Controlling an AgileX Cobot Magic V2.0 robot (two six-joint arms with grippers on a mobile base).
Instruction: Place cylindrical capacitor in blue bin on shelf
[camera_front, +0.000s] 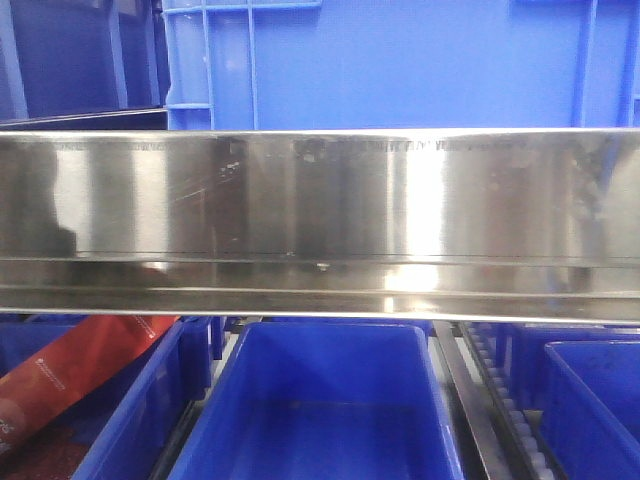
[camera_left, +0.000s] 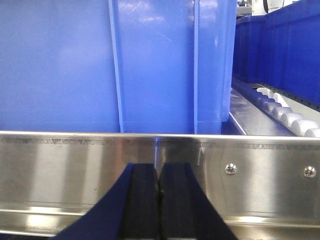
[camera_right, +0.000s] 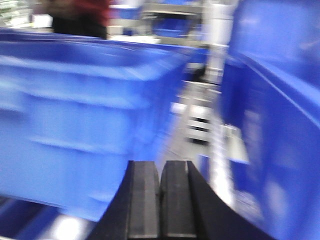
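No capacitor is seen in any view; the left gripper (camera_left: 159, 200) and right gripper (camera_right: 161, 200) are pressed closed with nothing visible between the pads; a wrong bin could be chosen, given the right wrist view's blur; the shelf (camera_front: 320, 200) is scuffed, reflective steel, crowded with blue bins (camera_front: 320, 400).

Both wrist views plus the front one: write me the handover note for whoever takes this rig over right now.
Left claw: shut, nothing visible between the pads, facing the steel shelf ledge with a blue bin just above it.
Right claw: shut, seemingly empty; the view is blurred, blue bins on both sides.
Front view: shelf ledge across the middle, an open blue bin below it that looks empty, and a bin holding a red package to its left.
Cylindrical capacitor: not seen in any view.
Done: nothing evident. Left: find the capacitor, grasp it, place it in the blue bin.
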